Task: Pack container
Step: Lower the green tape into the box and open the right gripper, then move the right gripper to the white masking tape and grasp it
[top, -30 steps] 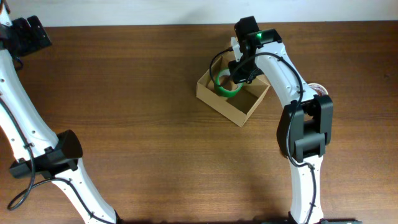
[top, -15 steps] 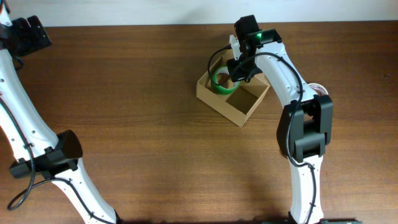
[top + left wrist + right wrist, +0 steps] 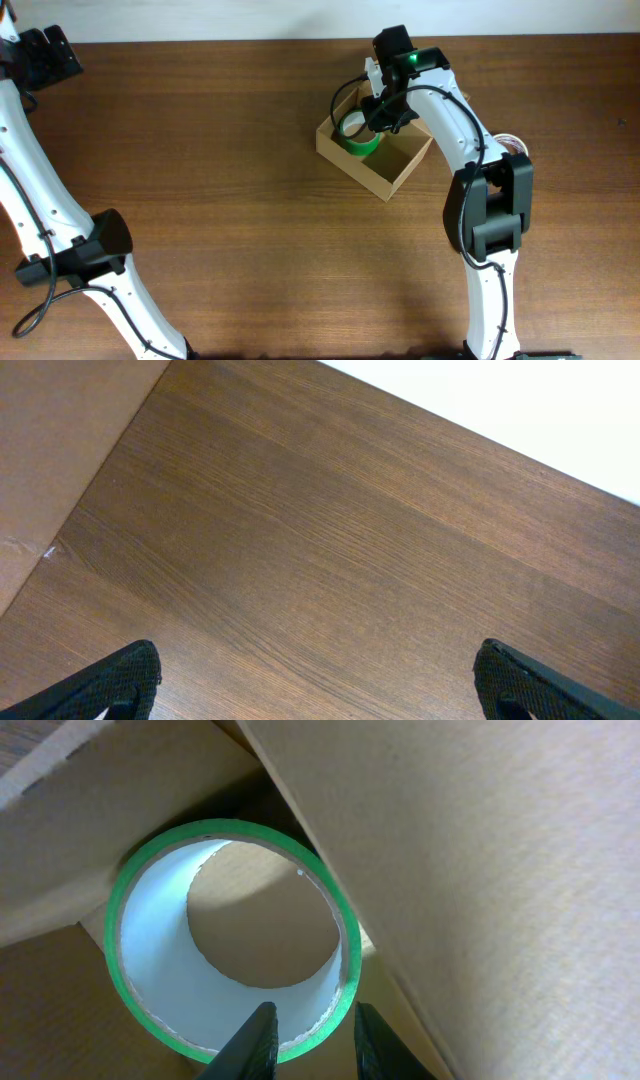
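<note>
The container [image 3: 386, 184] is an open tan cardboard box at the back middle of the table, and its inner walls fill the right wrist view [image 3: 480, 870]. My right gripper [image 3: 376, 118] reaches into its back left corner. It is part open around the wall of a green tape roll [image 3: 357, 144] with a white inner face [image 3: 150, 980], one finger inside the ring and one outside [image 3: 312, 1040]. The roll is tilted against the box corner. My left gripper [image 3: 45, 55] is at the far back left, open and empty over bare wood [image 3: 315, 680].
A small whitish round thing [image 3: 513, 143] shows partly behind my right arm, to the right of the box. The table's back edge meets a white wall. A tan surface [image 3: 50, 460] lies beyond the table's edge in the left wrist view.
My right gripper has shifted slightly left and back with the green tape roll, inside the box. The left arm has not moved.
</note>
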`<state>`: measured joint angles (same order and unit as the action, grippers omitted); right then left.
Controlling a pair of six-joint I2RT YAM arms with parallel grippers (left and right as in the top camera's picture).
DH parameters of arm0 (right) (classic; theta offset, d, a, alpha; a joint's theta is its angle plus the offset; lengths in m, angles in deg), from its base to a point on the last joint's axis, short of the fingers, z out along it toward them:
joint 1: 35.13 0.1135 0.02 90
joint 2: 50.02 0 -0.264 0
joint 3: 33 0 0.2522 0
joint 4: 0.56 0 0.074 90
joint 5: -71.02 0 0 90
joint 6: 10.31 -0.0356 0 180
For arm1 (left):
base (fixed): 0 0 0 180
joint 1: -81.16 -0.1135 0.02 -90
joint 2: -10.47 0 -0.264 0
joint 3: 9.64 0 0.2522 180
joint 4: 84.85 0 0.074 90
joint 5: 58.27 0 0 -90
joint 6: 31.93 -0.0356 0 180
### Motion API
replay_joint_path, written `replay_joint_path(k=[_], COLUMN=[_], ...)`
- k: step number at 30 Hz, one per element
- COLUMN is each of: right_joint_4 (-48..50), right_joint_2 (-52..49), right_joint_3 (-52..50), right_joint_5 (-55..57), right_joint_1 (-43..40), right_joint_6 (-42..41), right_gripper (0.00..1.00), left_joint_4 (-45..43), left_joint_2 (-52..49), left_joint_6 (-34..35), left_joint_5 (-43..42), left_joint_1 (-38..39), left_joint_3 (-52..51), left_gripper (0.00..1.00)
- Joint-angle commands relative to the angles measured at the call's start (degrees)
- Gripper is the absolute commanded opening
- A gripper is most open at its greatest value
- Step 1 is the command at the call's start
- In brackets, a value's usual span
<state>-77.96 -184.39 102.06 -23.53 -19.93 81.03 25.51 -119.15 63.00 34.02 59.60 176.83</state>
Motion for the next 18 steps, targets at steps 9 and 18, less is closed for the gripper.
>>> replay_joint_path(k=[9, 18], right_joint_4=[-7.9, -22.1], right_joint_2=[12.3, 24.8], right_joint_3=[9.5, 23.1], right_joint_5=[2.3, 21.6], right_joint_1=[3.6, 1.8], right_joint_6=[1.4, 2.9], right_gripper=[0.28, 0.37], left_joint_4=[0.1, 0.1], left_joint_2=[1.7, 1.7], left_joint_6=[-0.5, -0.5], left_joint_5=[-0.6, -0.6], left_joint_1=[-0.2, -0.2], left_joint_3=[-0.2, -0.2], left_gripper=[1.0, 1.0])
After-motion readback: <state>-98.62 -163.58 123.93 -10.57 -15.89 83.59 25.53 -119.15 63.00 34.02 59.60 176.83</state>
